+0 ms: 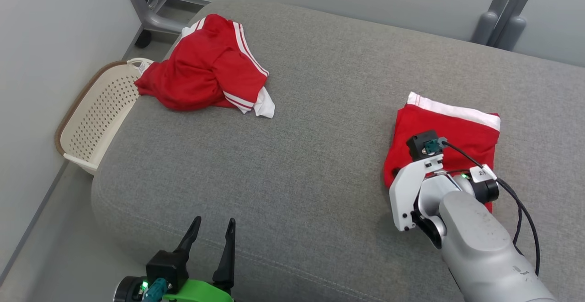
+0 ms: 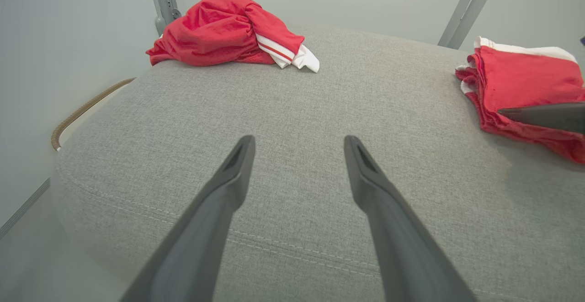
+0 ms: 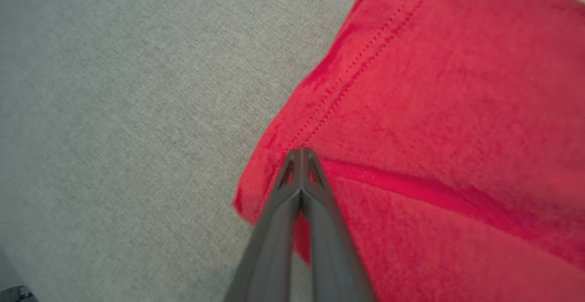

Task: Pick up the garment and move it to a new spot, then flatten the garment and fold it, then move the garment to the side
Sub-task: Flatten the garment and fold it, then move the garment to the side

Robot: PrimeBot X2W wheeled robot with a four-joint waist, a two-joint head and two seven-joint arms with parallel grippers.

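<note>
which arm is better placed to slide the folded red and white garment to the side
Right, probably. The right gripper, shut, has its tips on a corner of the folded red and white garment; the open left gripper sits apart at the front edge of the grey fabric cushion.

A white tag (image 1: 482,172) on the right arm (image 1: 475,238) reads "2", then an unclear mark.

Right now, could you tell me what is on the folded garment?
The shut right gripper is over the folded garment, near its left edge. Whether it pinches cloth is hidden by its fingers; the forearm covers the garment's near edge.
</note>
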